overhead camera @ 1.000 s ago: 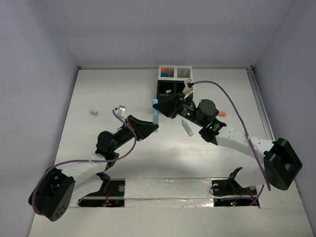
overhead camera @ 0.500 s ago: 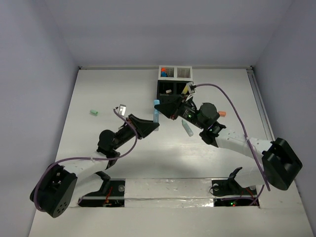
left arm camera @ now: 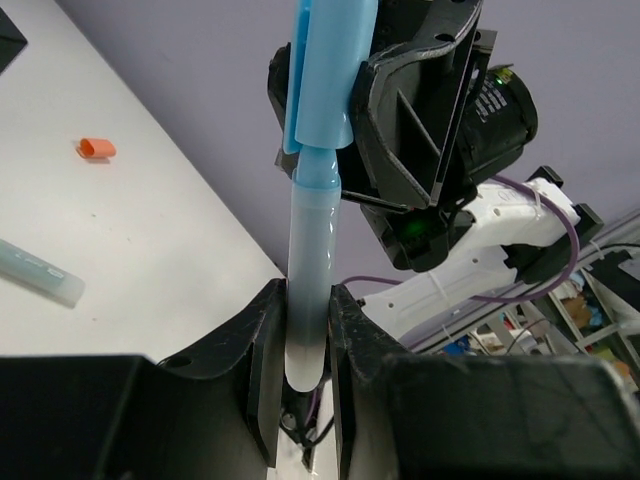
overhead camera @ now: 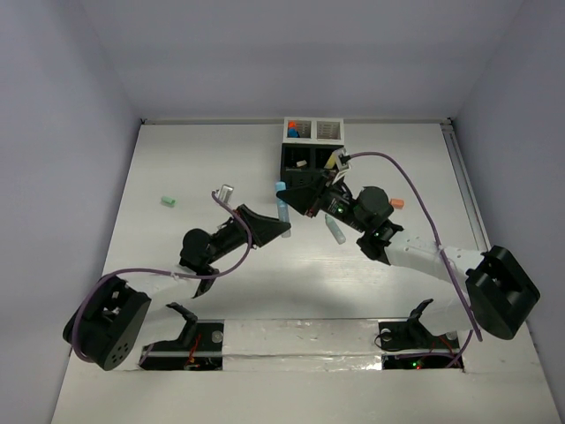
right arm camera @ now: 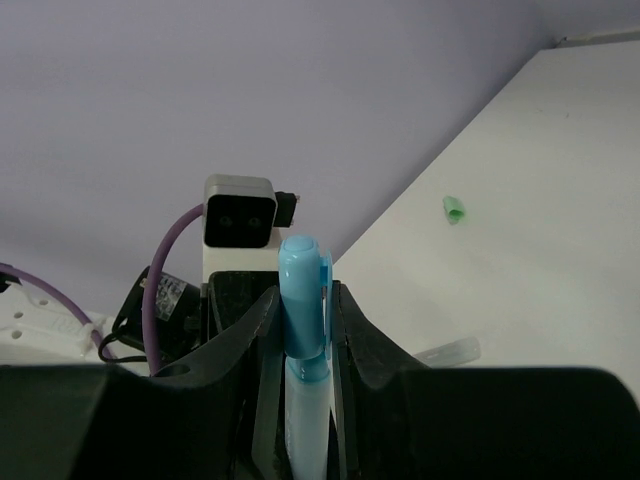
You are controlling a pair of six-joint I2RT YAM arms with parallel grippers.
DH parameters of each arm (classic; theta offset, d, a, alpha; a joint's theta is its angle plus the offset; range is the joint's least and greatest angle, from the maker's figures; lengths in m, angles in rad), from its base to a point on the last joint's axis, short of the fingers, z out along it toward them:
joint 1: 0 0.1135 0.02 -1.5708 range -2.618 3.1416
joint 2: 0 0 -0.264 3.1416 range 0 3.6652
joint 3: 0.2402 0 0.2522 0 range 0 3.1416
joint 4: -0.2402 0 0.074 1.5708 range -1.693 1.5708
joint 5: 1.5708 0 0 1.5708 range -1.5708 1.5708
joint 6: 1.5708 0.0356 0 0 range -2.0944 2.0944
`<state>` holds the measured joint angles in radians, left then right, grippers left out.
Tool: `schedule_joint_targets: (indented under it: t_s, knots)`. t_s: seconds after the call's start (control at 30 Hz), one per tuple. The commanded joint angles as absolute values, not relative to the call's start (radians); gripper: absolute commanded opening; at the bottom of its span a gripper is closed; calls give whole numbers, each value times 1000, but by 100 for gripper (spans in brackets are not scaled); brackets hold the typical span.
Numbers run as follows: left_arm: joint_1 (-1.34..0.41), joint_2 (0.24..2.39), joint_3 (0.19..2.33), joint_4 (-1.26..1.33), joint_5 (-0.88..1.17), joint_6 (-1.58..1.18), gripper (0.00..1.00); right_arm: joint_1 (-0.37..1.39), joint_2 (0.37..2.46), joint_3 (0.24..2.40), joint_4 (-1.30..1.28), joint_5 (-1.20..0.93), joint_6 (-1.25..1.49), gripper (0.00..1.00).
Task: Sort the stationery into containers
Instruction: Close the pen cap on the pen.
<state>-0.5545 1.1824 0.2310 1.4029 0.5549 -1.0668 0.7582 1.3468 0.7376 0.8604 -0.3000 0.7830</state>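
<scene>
You hold one blue highlighter (overhead camera: 282, 208) in the air just in front of the organizer (overhead camera: 285, 157), on the near side of its black half. The left gripper (left arm camera: 305, 335) is clamped on the pale barrel. The right gripper (right arm camera: 305, 312) is pinched on the cap end. Compared with a second ago, only the left wrist sits slightly closer to the organizer and the pen points less squarely at it. Cap seated or coming off: cannot tell. Judgement: two-handed cap or regrasp step, no drop yet. The teal highlighter (overhead camera: 334, 230) and orange piece (overhead camera: 395, 204) lie unsorted, near and right of the organizer.
</scene>
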Motion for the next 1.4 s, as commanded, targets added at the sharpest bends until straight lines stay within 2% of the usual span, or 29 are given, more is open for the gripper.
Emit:
schedule_joint_targets:
  t_s: [0.0, 0.23, 0.57, 0.93, 1.2, 1.37]
  knots:
    - [-545, 1190, 259, 1948, 525, -1115, 0, 792, 1307, 779, 973, -508, 831, 0]
    - [-545, 1105, 261, 1868, 531, -1097, 0, 792, 1275, 752, 870, -572, 844, 0]
    - [-545, 970, 247, 1779, 488, -1063, 0, 792, 1203, 664, 977, -555, 891, 0]
    - [-545, 942, 308, 1730, 488, -1043, 0, 865, 1220, 652, 1002, -529, 902, 2]
    - [-545, 925, 353, 1668, 488, -1006, 0, 910, 1201, 614, 893, -482, 858, 1]
    - [-545, 902, 374, 1606, 489, -973, 0, 919, 1158, 620, 685, -446, 805, 0]
